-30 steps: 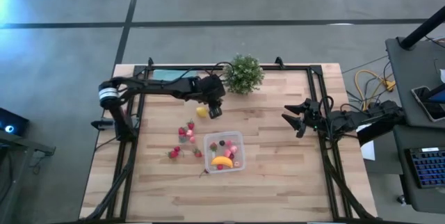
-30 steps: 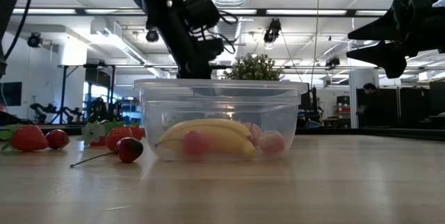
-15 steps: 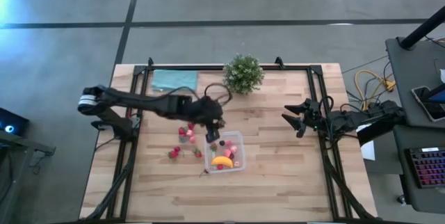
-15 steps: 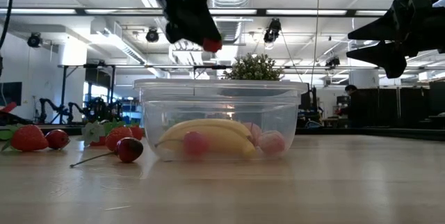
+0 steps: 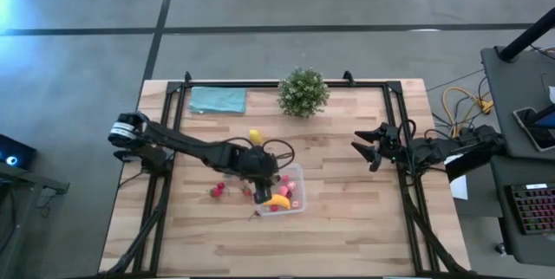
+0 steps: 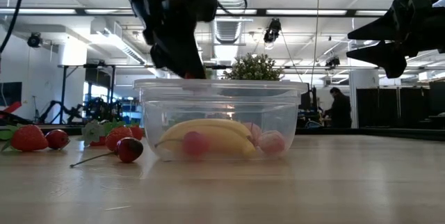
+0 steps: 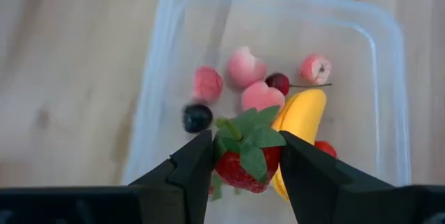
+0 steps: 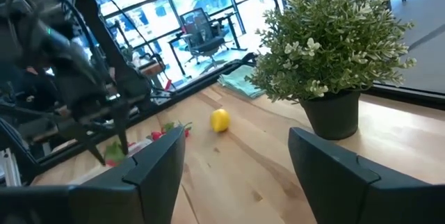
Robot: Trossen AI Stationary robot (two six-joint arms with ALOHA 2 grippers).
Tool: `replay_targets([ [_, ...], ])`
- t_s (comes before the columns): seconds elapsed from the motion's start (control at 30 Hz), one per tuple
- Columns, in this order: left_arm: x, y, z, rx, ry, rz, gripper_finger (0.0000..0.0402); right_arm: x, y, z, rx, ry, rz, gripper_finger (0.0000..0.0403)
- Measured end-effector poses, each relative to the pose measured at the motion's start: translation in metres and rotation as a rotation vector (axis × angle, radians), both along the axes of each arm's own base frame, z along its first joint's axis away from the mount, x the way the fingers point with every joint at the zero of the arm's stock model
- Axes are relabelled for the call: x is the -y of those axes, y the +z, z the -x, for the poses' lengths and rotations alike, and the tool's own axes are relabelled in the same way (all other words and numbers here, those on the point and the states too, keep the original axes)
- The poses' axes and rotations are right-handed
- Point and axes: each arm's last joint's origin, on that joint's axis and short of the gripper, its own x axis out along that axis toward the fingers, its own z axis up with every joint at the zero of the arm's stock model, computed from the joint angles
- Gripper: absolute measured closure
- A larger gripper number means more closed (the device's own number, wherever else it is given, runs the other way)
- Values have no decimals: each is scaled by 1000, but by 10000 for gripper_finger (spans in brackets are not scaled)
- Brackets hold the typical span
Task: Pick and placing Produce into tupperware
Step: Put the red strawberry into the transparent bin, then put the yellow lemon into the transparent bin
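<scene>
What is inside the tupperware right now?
The tupperware holds a banana, four pink pieces, a cherry and a dark berry. The left gripper holds a strawberry above it, covering part of the floor; a red piece peeks out.

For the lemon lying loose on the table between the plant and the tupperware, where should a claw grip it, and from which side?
Probably from straight above, fingers closing across the middle of the lemon. It is small and rounded, lies alone on bare table with open space around it, apart from the plant and the tupperware. The left claw already holds a strawberry; the right claw is open.
</scene>
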Motion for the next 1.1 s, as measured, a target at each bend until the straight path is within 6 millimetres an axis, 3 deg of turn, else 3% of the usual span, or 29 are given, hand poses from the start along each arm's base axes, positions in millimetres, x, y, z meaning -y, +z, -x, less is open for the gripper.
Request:
replay_targets([
  [0.17,9,-15,-4,-42,116,92,223,0,0,0,0,0,0,154],
  [0.37,18,-21,-3,-74,115,98,155,0,0,0,0,0,0,149],
  [0.57,16,-5,2,-16,108,62,109,0,0,0,0,0,0,154],
  [0.9,1,47,23,181,140,-165,104,0,0,0,0,0,0,150],
  [1.1,-17,51,24,185,282,-110,104,0,0,0,0,0,0,153],
])
